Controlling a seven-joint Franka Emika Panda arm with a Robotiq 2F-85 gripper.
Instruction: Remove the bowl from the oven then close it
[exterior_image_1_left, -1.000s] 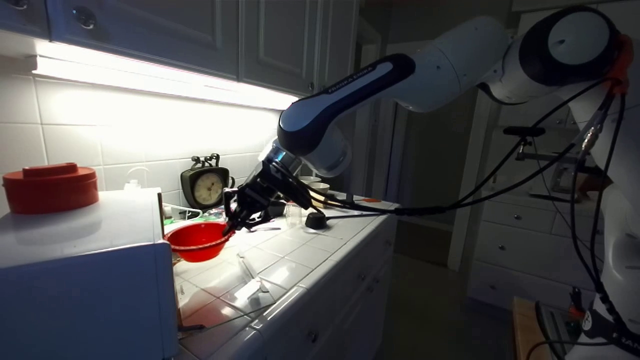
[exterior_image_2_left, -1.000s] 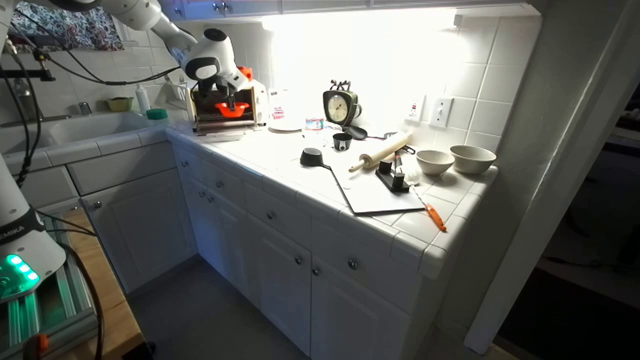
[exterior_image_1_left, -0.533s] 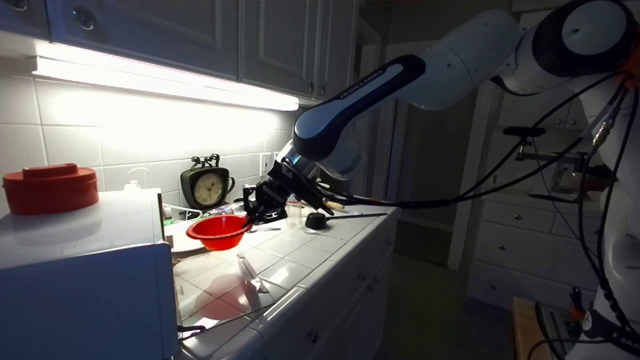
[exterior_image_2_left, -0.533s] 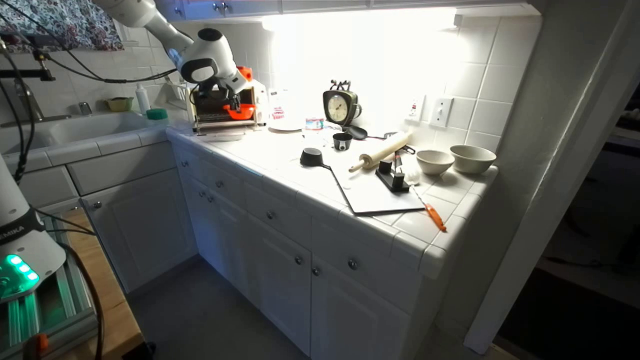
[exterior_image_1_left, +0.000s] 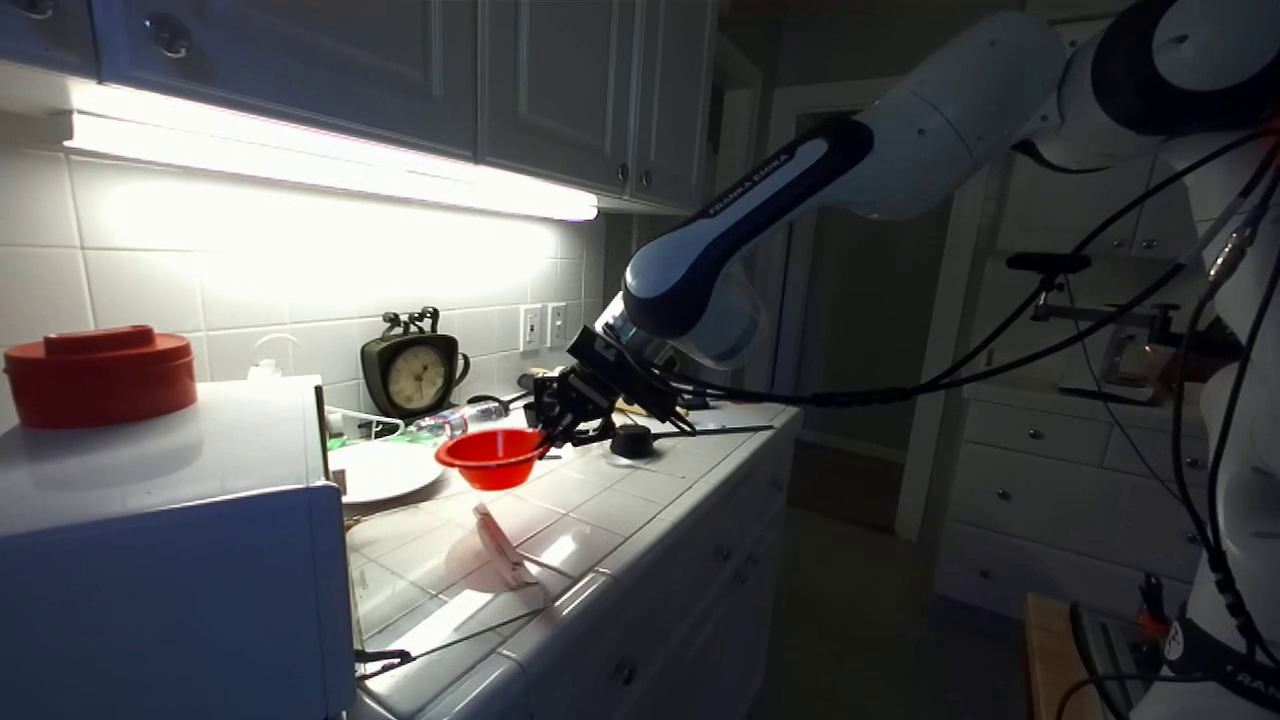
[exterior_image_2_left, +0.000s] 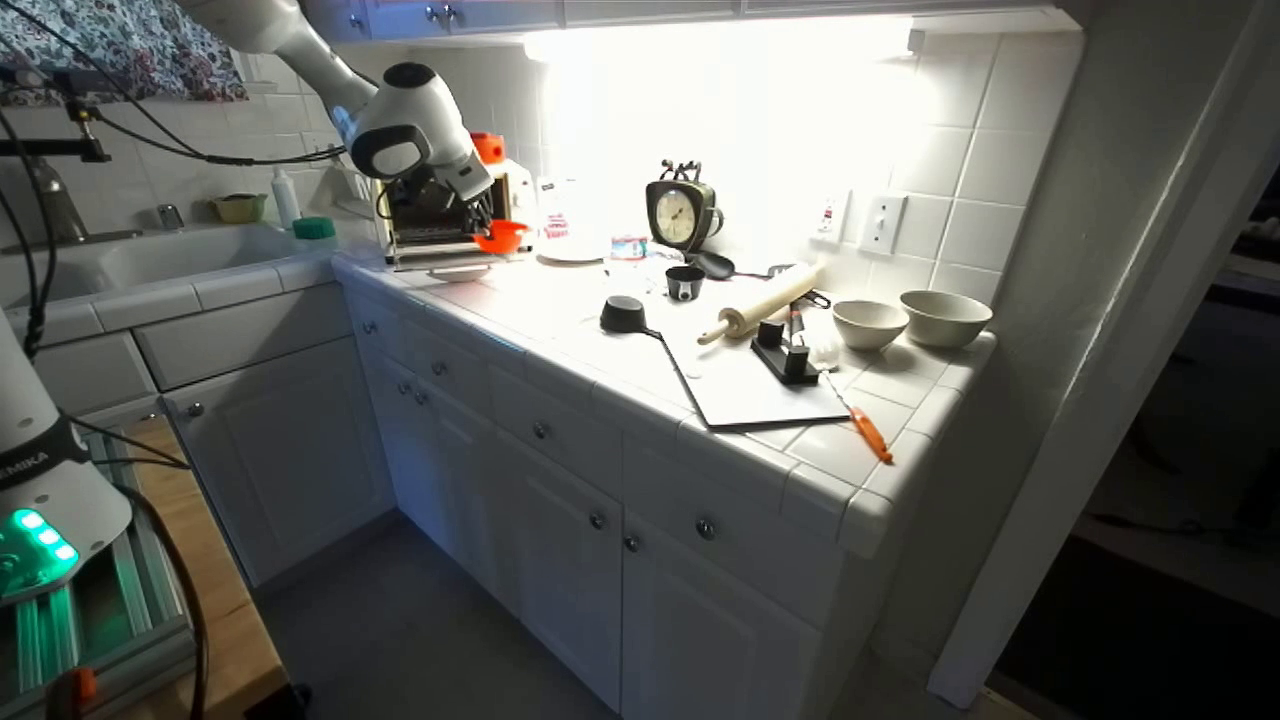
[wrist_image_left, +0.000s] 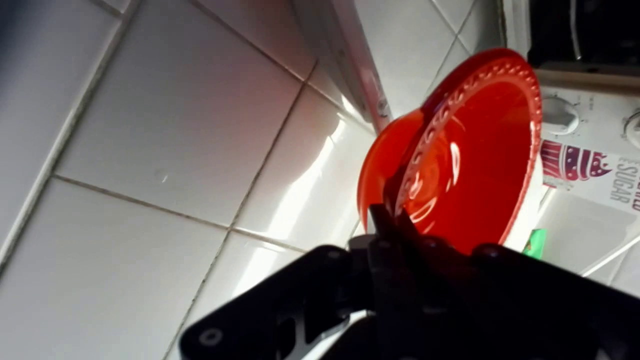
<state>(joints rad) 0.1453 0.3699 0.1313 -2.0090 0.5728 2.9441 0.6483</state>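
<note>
Above white-tiled bench (exterior_image_1_left: 600, 510) | black end effector (wrist_image_left: 393, 214) pinching glossy round red bowl (exterior_image_1_left: 488, 462) | likely light, stiff, slippery: hold rim

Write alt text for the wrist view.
The robot's hand pinches the rim of a glossy red bowl above a white tiled counter. At upper right sits the oven, open and dark inside; a label reading SUGAR shows below its knobs.

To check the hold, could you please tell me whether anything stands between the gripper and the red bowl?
Nothing visible does: in the wrist view, the gripper is closed directly on the rim of the red bowl.
</note>
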